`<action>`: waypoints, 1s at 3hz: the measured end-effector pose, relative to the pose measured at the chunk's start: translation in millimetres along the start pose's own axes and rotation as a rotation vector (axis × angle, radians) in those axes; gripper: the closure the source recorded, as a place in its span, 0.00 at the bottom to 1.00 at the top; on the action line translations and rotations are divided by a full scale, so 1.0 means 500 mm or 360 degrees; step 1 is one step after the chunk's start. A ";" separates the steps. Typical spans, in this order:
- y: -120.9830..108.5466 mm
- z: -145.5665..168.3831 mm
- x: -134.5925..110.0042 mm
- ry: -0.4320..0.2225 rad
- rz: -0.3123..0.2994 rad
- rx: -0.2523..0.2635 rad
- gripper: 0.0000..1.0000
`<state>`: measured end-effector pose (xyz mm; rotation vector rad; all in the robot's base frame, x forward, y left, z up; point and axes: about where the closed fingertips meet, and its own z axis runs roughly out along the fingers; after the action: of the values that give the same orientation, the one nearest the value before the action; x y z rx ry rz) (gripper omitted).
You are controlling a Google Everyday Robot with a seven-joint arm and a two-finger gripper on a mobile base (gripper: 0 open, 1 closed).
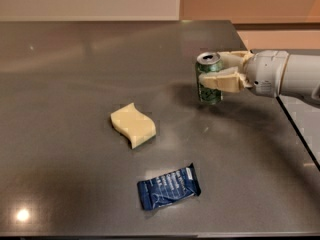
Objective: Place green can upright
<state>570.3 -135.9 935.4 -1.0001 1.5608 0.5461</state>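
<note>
Claw [210,69] clamped around upright green can [210,95] low over desk [75,84]; placing step, release likely next.

You find the green can [209,79] upright toward the right side of the table [75,74], the gripper [210,69] clasping it from the right. The sponge [133,125] lies left of it, nearer you; the packet [168,186] lies in front of the sponge.

Claw [211,69], right side above the worktop [75,84]: two cream-beige fingers [222,82], smooth, tapering. Behind it, a pale grey-white cylindrical wrist [267,74] with ring seams. Forearm [305,79] light grey, rounded.
</note>
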 end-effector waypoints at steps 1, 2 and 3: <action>-0.007 -0.003 0.017 -0.0089 0.0035 -0.0036 1.00; -0.017 -0.008 0.026 -0.0175 0.0095 -0.0060 1.00; -0.025 -0.016 0.026 -0.0257 0.0141 -0.0072 1.00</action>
<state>576.5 -153.0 927.3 -0.9010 1.4590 0.7096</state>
